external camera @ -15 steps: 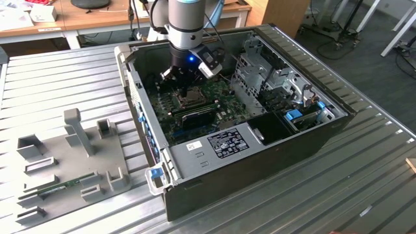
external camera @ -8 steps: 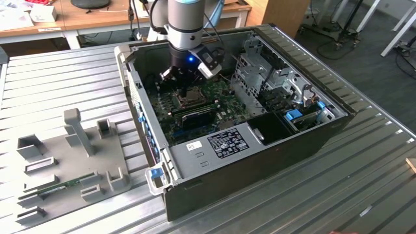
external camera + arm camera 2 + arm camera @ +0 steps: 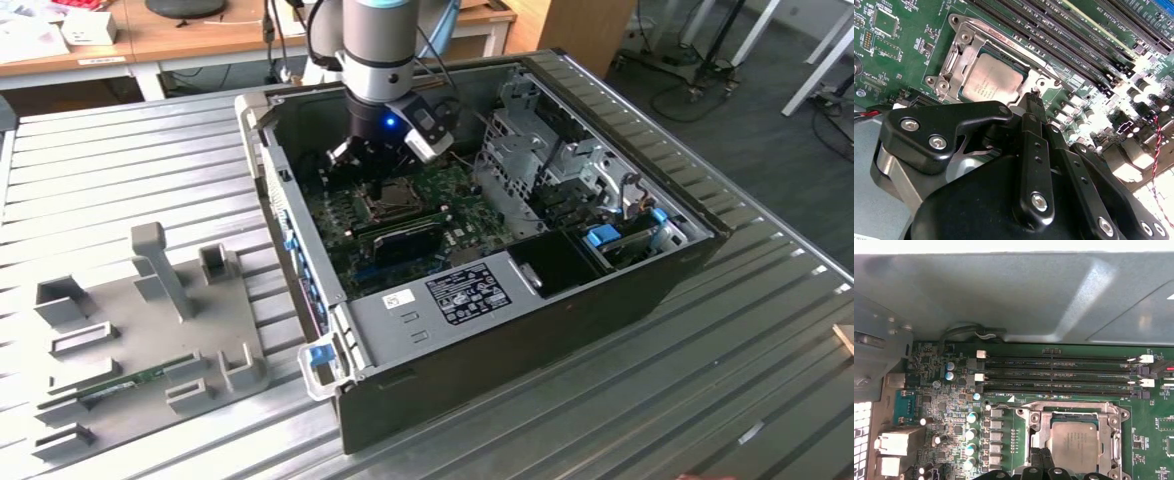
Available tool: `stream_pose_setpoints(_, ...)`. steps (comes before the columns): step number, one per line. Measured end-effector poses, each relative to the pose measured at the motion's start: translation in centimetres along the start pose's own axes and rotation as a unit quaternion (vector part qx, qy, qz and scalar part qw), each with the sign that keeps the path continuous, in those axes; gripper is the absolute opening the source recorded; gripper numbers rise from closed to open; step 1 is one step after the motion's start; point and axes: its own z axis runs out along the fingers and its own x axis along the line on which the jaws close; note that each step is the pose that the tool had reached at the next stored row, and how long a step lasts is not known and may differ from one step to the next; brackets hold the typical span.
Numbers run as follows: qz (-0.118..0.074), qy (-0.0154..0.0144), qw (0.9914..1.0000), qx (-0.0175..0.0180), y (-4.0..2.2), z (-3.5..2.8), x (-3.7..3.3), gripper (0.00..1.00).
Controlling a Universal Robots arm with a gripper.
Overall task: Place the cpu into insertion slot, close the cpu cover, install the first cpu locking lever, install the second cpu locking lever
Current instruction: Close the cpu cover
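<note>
Silvery cover (image 3: 960, 52) lies down over the cpu (image 3: 991, 82) seated in its slot (image 3: 936, 82), and my hand (image 3: 1034, 97), fingers (image 3: 1030, 130) pinched together on nothing I can see, hangs at the slot's edge, so I judge latching is the step underway, needing a firm, steady press.

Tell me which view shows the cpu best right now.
The second wrist view: the cpu sits close and large, framed by the cpu cover. The first wrist view shows it smaller, near the gripper. The exterior view shows a tiny square inside the case.
</note>
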Motion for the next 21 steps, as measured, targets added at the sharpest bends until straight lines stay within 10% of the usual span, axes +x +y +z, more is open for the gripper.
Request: stream_pose_setpoints(21, 0.0, 0.0, 1.0, -0.0002, 0.15, 0.41, 0.01, 0.1)
